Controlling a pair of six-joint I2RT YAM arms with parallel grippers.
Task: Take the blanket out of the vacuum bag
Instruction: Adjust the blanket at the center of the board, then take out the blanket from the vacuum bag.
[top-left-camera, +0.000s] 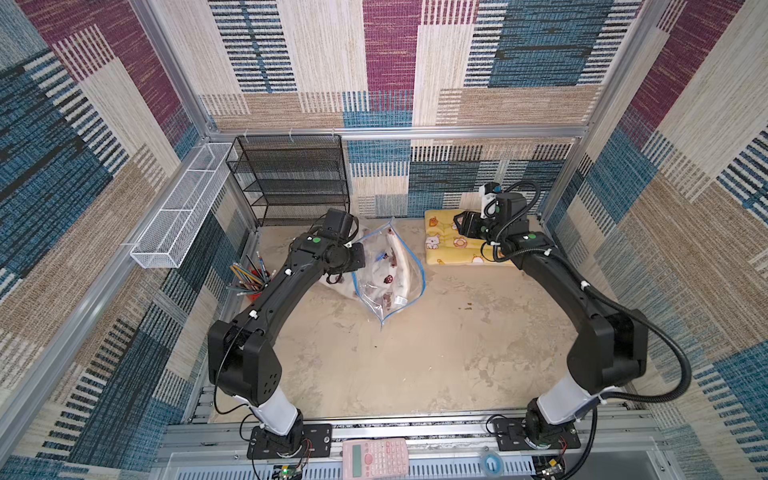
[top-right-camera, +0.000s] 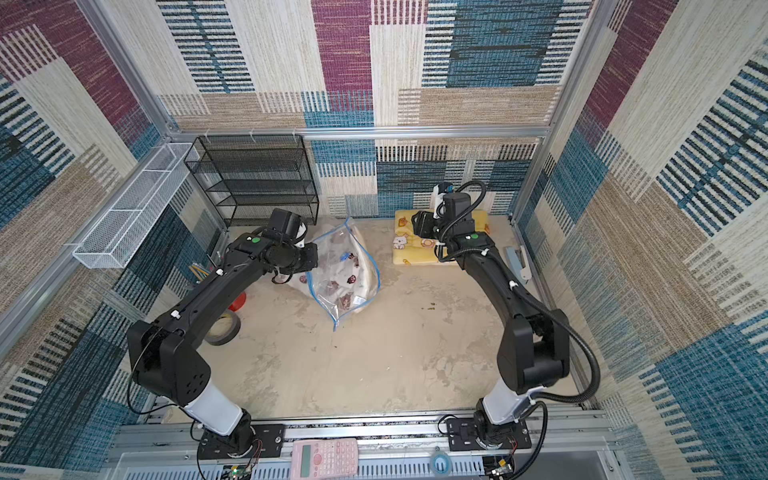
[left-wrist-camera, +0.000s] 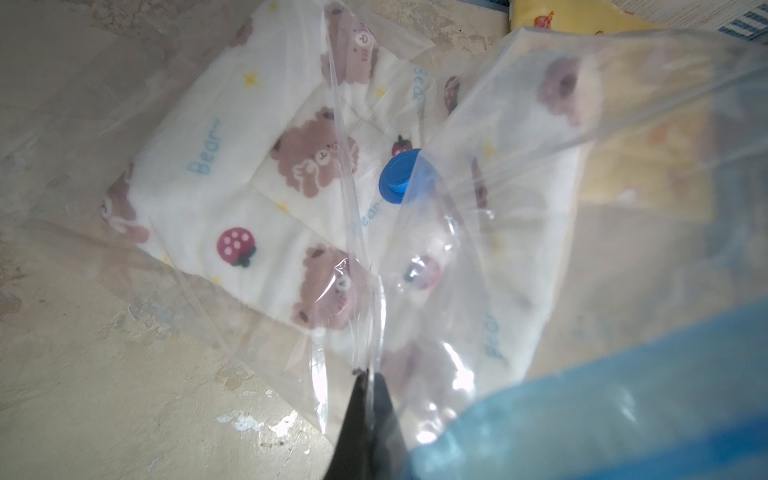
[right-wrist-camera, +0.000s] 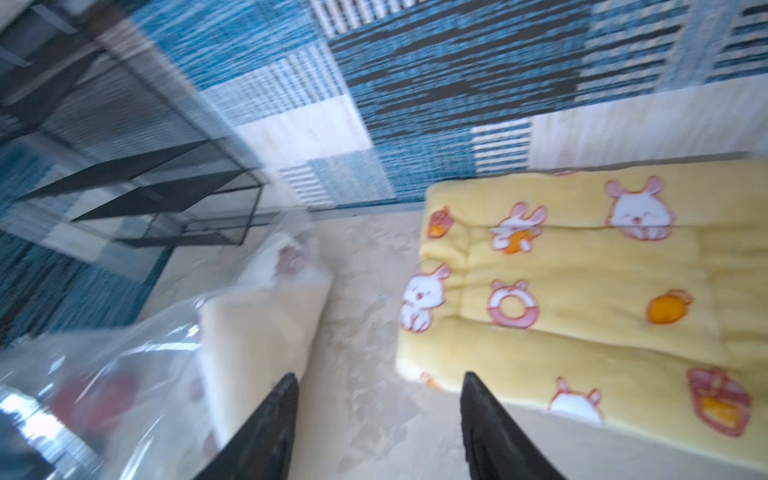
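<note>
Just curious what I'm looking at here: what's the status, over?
Left gripper shut on the vacuum bag plastic. Right gripper open, empty. Bear-print blanket not yet out of the bag. Yellow bunny blanket lies apart, not blocking.

vacuum bag (top-left-camera: 374, 291) on bench (top-left-camera: 415, 353), white blanket (top-left-camera: 400, 264) inside; left hand (top-left-camera: 356, 253) at bag edge; right hand (top-left-camera: 459, 223) near yellow blanket (top-left-camera: 446, 247).

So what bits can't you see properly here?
- Left gripper: its wrist hides the fingertips in both top views; the left wrist view shows them pinching the vacuum bag.
- Zip strip: blurred, too close to the left wrist lens.
- Pencil cup: half hidden behind the left arm in a top view.
- White blanket: motion-blurred in the right wrist view.
</note>
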